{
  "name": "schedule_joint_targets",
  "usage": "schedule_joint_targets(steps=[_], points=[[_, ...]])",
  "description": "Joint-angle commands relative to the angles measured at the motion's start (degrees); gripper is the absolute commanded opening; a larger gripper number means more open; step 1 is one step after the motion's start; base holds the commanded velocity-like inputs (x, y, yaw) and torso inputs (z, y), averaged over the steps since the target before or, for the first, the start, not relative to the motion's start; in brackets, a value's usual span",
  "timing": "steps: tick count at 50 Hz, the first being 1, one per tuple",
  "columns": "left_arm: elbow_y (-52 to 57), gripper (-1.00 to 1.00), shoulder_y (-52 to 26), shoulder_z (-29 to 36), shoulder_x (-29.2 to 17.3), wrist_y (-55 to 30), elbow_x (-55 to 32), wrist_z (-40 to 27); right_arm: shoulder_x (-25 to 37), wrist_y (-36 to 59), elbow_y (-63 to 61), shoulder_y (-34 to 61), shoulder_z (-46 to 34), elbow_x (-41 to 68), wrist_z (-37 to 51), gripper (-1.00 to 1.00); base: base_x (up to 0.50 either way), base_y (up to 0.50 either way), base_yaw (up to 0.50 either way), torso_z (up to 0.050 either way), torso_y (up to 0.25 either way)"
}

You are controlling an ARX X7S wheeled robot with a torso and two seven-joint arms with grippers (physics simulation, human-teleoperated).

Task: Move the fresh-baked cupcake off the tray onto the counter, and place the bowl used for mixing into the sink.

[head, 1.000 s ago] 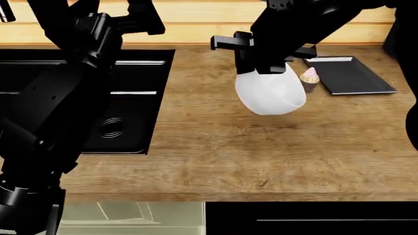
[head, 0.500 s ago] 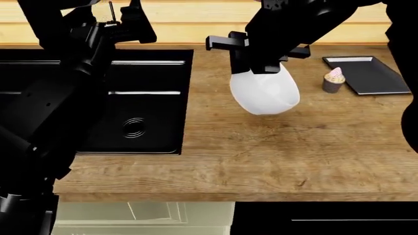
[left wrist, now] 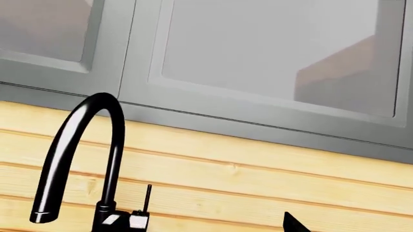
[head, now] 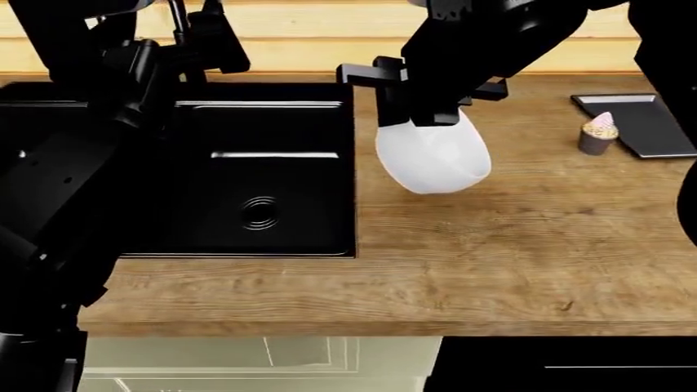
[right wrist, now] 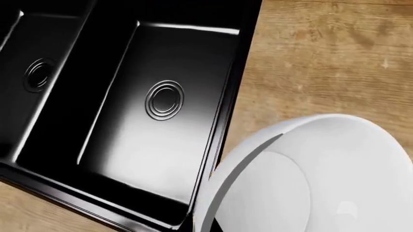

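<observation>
The white bowl (head: 433, 162) hangs tilted above the counter (head: 490, 245), just right of the sink (head: 273, 175), with my right gripper (head: 427, 121) shut on its rim. The right wrist view shows the bowl (right wrist: 322, 179) beside the sink's right basin (right wrist: 161, 125). The cupcake (head: 598, 134) stands on the counter against the left edge of the black tray (head: 648, 124). My left gripper (head: 215, 39) is raised over the back of the sink by the faucet. Only one dark fingertip (left wrist: 291, 225) shows in the left wrist view, so whether its jaws are open or shut is not visible.
The dark curved faucet (left wrist: 77, 145) rises behind the sink in front of a wood-plank wall (left wrist: 258, 174). The sink has two basins, each with a round drain (right wrist: 164, 99). My left arm (head: 77, 188) covers the left basin. The counter's front edge (head: 381, 322) runs below.
The view has shifted left, so the sink sits further right in frame. My right gripper has carried the bowl closer to the sink's edge, away from the cupcake and tray.
</observation>
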Motion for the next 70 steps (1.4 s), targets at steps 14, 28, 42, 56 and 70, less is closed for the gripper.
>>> schedule_joint_targets(steps=[14, 28, 42, 56, 70], points=[[0.13, 1.00, 0.30, -0.09, -0.11, 0.40, -0.11, -0.17, -1.07, -1.64, 0.13, 0.98, -12.21, 7.51, -5.31, -1.00, 0.00, 0.21, 0.00, 0.000, 0.000], [0.28, 1.00, 0.46, -0.05, -0.12, 0.46, -0.37, -0.09, -1.76, -2.32, 0.13, 1.21, -18.34, 11.10, -8.04, -1.00, 0.00, 0.21, 0.00, 0.000, 0.000], [-0.03, 1.00, 0.29, 0.07, 0.13, 0.78, -0.29, 0.00, -2.01, -2.70, 0.12, 1.50, -20.33, 12.37, -9.05, -1.00, 0.00, 0.21, 0.00, 0.000, 0.001], [0.07, 1.00, 0.55, 0.05, -0.01, 1.00, -0.25, -0.16, -2.02, -2.70, 0.09, 1.39, -20.90, 12.51, -9.51, -1.00, 0.00, 0.21, 0.00, 0.000, 0.000], [0.07, 1.00, 0.41, 0.21, 0.04, 1.02, -0.31, -0.11, -2.03, -2.82, 0.05, 1.41, -21.55, 12.94, -9.81, -1.00, 0.00, 0.21, 0.00, 0.000, 0.001]])
